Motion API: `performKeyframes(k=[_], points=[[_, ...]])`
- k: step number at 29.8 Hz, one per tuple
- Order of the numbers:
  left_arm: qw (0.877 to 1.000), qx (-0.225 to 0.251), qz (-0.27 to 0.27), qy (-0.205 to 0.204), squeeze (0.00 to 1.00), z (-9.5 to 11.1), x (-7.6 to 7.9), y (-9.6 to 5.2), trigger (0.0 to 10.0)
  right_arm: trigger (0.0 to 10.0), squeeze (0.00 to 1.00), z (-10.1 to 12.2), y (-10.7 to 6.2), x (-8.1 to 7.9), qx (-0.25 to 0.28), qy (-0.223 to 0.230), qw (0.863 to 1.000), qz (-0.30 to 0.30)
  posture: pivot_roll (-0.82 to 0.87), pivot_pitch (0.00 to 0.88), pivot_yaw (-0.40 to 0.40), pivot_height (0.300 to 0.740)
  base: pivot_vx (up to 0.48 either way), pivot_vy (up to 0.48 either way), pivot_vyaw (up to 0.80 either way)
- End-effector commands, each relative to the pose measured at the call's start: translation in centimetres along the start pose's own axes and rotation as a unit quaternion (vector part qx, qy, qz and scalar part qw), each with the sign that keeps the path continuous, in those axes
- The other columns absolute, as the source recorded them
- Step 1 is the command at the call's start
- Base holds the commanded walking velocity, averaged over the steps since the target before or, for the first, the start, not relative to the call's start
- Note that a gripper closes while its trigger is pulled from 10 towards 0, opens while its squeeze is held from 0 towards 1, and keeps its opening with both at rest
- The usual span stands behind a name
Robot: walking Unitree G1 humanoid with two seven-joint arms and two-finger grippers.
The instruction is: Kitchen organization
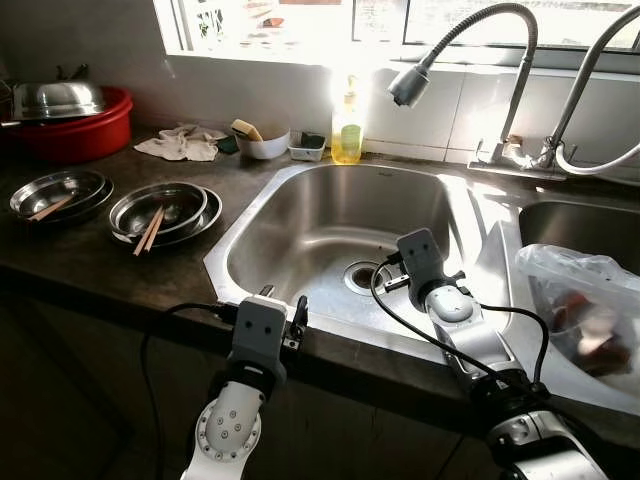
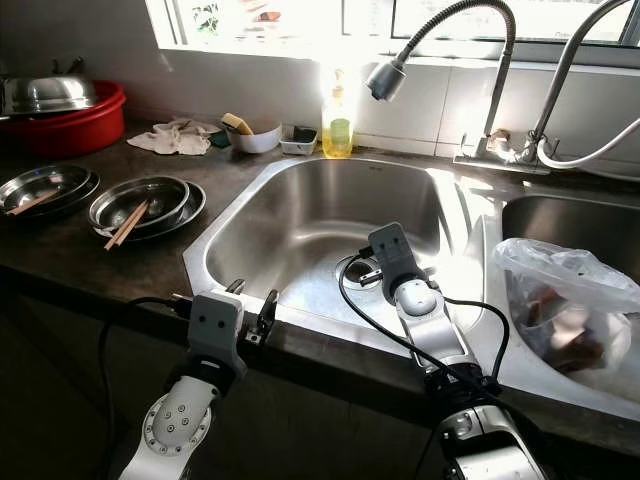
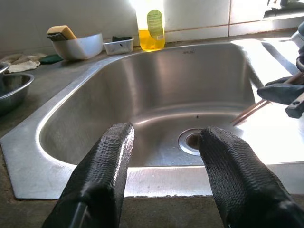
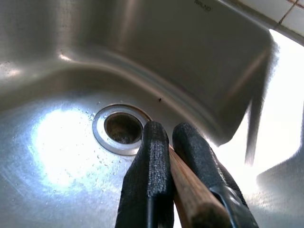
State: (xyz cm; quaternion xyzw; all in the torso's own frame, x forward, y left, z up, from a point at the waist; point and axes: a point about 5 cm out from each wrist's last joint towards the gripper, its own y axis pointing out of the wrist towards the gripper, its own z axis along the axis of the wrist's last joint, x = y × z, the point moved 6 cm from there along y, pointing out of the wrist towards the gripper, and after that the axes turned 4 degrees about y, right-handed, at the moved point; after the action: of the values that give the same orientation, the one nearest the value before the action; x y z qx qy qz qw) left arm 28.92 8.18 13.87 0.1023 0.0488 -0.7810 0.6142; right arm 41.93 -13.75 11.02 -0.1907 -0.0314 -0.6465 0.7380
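My right gripper (image 4: 170, 135) is shut on a pair of wooden chopsticks (image 4: 187, 190), held low inside the steel sink (image 1: 330, 230) just beside the drain (image 4: 121, 127). The left wrist view also catches the chopsticks (image 3: 251, 110), slanting down from the right gripper toward the drain. My left gripper (image 3: 164, 137) is open and holds nothing. It hovers at the sink's front rim, facing the basin. On the dark counter to the left, a steel bowl (image 1: 158, 210) holds a pair of chopsticks (image 1: 150, 230). A second steel bowl (image 1: 57, 192) holds one more.
A red basin with a steel lid (image 1: 75, 120) sits far left. At the back stand a cloth (image 1: 180, 145), a white bowl with a sponge (image 1: 262, 140) and a yellow soap bottle (image 1: 347, 130). A faucet head (image 1: 410, 85) overhangs the sink. A plastic bag (image 1: 590, 310) lies in the right basin.
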Motion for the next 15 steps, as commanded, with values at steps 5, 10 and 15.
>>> performKeyframes(k=[5, 10, 15], points=[[1.000, 0.000, 0.001, 0.003, 0.00, 0.3, -0.1, -0.5, 10.0, 10.0, 1.00, 1.2, 0.5, -0.6, 0.024, -0.009, 1.000, 0.014, 0.07, 0.059, -0.029, 0.740, 0.000, 0.000, 0.00], [1.000, -0.002, 0.000, 0.002, 0.00, 0.3, 0.0, -0.5, 10.0, 10.0, 1.00, 1.6, 0.3, -0.5, 0.041, -0.001, 0.999, -0.001, 0.07, 0.064, -0.020, 0.740, 0.000, 0.000, 0.00], [1.000, -0.003, 0.001, 0.002, 0.00, 0.3, -0.1, -0.4, 10.0, 10.0, 1.00, 3.0, -0.3, 0.3, 0.080, 0.014, 0.996, -0.026, 0.06, 0.063, -0.014, 0.740, 0.000, 0.000, 0.00]])
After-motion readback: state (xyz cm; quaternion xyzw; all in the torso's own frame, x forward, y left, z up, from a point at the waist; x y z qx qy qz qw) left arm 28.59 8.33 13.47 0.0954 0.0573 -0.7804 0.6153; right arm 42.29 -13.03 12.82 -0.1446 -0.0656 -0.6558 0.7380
